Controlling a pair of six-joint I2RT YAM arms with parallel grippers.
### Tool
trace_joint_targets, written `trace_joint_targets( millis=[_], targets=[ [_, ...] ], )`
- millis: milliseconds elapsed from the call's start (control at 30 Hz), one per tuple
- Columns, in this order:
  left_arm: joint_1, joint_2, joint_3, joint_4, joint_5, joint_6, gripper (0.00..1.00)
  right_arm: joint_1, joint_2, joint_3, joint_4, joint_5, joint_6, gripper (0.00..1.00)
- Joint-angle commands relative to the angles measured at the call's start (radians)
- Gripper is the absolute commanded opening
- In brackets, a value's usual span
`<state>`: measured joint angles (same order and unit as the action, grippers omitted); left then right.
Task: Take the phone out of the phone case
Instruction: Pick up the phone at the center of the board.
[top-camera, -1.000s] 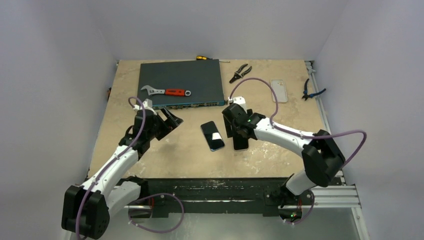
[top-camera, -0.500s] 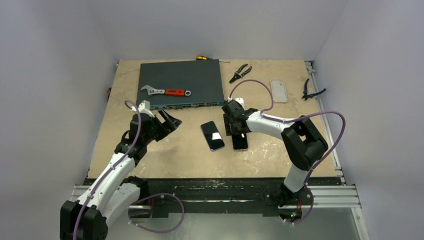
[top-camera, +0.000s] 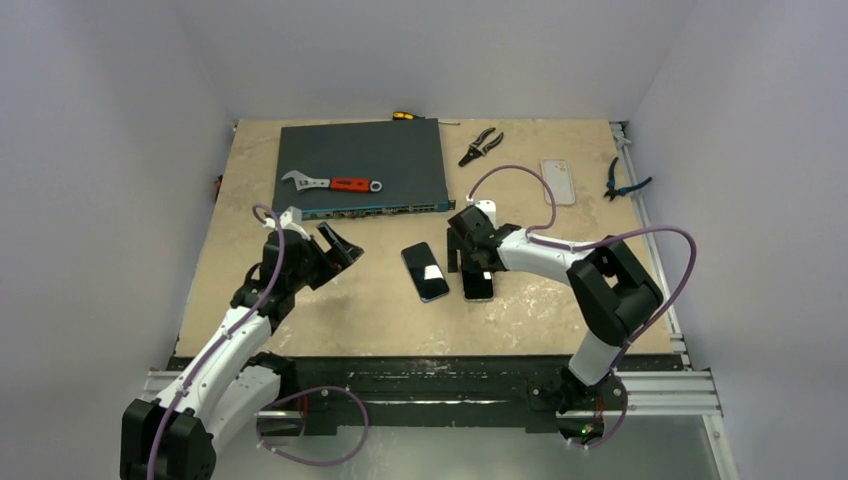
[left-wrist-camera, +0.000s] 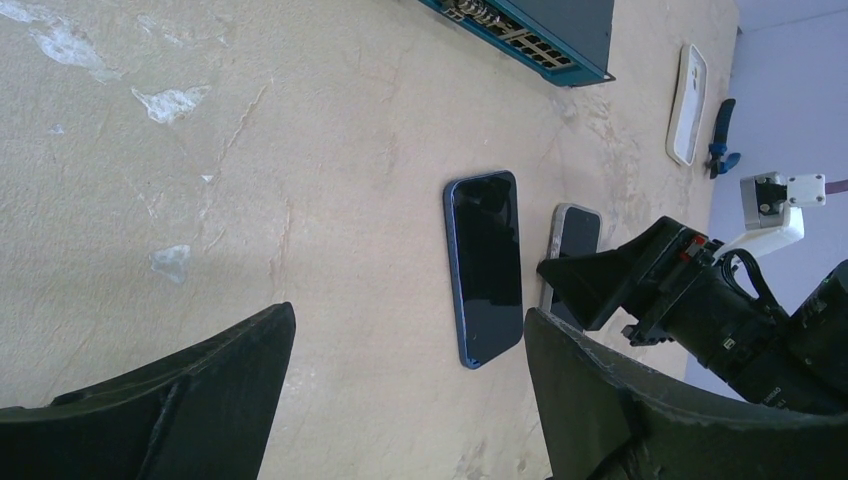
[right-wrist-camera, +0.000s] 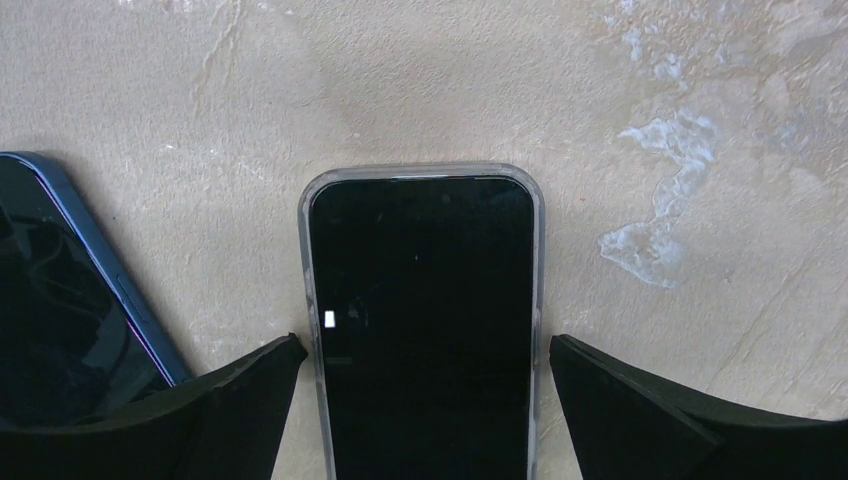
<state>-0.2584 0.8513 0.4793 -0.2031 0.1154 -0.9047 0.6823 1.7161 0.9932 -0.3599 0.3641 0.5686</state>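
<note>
Your right fingers straddle the black phone in its clear plastic case, wide and untouching; left fingers wide, empty. Pinch its long edges (likely slick, stiff, glass-fronted).

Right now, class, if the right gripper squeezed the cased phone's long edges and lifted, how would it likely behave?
The cased phone lies flat and thin on the table, so probably stiff, unlikely to roll. Its glossy clear rim might slip in the open right gripper.

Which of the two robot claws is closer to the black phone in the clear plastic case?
Right. The right gripper straddles the clear-cased black phone, one finger on each side; the left gripper hovers beyond the bare blue-edged phone.
</note>
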Motion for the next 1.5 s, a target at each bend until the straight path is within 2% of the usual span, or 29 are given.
trace_joint_targets(
  millis=[0, 300, 567, 667, 833, 967, 1100, 1267, 1467],
  targets=[
    [-0.004, -0.001, -0.005, 0.023, -0.008, 0.009, 0.84, 0.002, -0.040, -0.040, 0.018, 0.008, 0.066, 0.99],
    [-0.004, -0.007, -0.005, 0.011, -0.009, 0.013, 0.84, 0.002, -0.027, -0.074, 0.051, -0.006, 0.077, 0.97],
    [-0.004, 0.000, 0.001, 0.013, 0.000, 0.024, 0.84, 0.002, -0.064, -0.122, 0.053, -0.027, -0.007, 0.96],
    [-0.004, 0.008, -0.001, 0.022, 0.001, 0.020, 0.84, 0.001, -0.064, -0.123, 0.041, -0.048, -0.031, 0.86],
    [-0.004, 0.020, -0.005, 0.036, 0.012, 0.014, 0.84, 0.001, -0.059, -0.122, 0.041, -0.063, -0.039, 0.60],
    [-0.004, 0.020, -0.001, 0.039, 0.021, 0.020, 0.84, 0.002, -0.120, -0.124, 0.041, -0.025, -0.058, 0.32],
    [-0.005, 0.034, 0.006, 0.094, 0.087, 0.023, 0.83, 0.049, -0.298, -0.142, 0.083, -0.030, -0.139, 0.01],
    [-0.062, 0.068, 0.045, 0.187, 0.152, 0.044, 0.82, 0.121, -0.479, -0.143, 0.076, -0.070, -0.238, 0.00],
    [-0.346, 0.140, 0.143, 0.300, 0.042, 0.086, 0.82, 0.186, -0.599, -0.101, 0.035, -0.123, -0.268, 0.00]
  ],
)
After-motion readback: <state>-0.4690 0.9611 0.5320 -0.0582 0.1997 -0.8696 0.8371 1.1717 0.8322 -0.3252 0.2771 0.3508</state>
